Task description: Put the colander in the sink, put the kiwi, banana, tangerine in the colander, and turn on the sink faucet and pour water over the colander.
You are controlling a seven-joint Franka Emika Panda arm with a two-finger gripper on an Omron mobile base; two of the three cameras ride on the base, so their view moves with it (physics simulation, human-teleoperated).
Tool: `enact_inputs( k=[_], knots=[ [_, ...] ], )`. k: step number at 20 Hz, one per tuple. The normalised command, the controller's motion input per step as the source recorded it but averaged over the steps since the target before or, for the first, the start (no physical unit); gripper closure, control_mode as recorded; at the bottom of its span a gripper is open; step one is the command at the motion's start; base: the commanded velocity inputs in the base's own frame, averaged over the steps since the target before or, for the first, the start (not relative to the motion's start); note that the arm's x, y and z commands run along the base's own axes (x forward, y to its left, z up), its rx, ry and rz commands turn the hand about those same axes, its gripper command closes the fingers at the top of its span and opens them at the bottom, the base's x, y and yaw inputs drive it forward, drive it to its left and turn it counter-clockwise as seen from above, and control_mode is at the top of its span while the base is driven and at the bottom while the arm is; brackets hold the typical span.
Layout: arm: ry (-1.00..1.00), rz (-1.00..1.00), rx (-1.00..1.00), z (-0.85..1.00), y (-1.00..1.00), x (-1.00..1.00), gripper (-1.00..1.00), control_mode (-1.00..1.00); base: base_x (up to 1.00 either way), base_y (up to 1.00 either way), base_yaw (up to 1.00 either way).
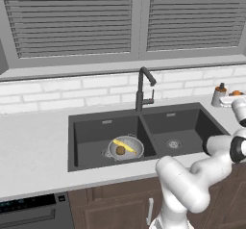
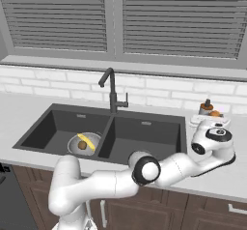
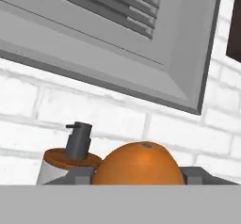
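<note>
The tangerine (image 3: pixel 141 164) sits between the pincer's (image 3: pixel 139 176) two grey fingertips (image 3: pixel 81 175), which are clamped on its sides at the bench's (image 1: pixel 33 146) back right corner; its lower half is cut off in the hand view. Just beside it stands the soap bottle (image 3: pixel 70 159), partly hidden behind it. Well apart, the colander (image 1: pixel 126 148) rests in the left basin of the sink (image 1: pixel 144 108), holding the banana (image 1: pixel 123 145) and kiwi (image 1: pixel 120 150). The faucet (image 1: pixel 143 88) rises at the sink's back edge.

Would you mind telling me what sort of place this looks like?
A kitchen, most likely: a double-basin sink with a tall faucet set in a countertop, below a tiled backsplash and a shuttered window.
</note>
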Motion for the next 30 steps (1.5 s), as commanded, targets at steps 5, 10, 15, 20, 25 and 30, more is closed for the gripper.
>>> enact_inputs(
  k=[5, 10, 15, 20, 25, 30],
  knots=[
    [-0.29, 0.63, -0.21, 0.67, 0.0, -0.55, 1.0, -1.0, 0.0, 0.0, 0.0],
    [-0.47, 0.28, -0.35, 0.52, 0.2, -1.0, 1.0, -1.0, 0.0, 0.0, 0.0],
    [-0.34, 0.2, -0.47, 0.22, 0.76, -1.0, 1.0, -1.0, 0.0, 0.0, 0.0],
    [0.0, 0.27, -0.61, 0.04, 1.0, -0.81, 1.0, -1.0, 0.0, 0.0, 0.0],
    [0.19, 0.17, -0.66, 0.07, 1.0, -0.36, 1.0, -1.0, 0.0, 0.0, 0.0],
    [0.09, 0.03, -0.89, 0.0, 1.0, -0.38, 1.0, -1.0, 0.0, 0.0, 0.0]
  ],
)
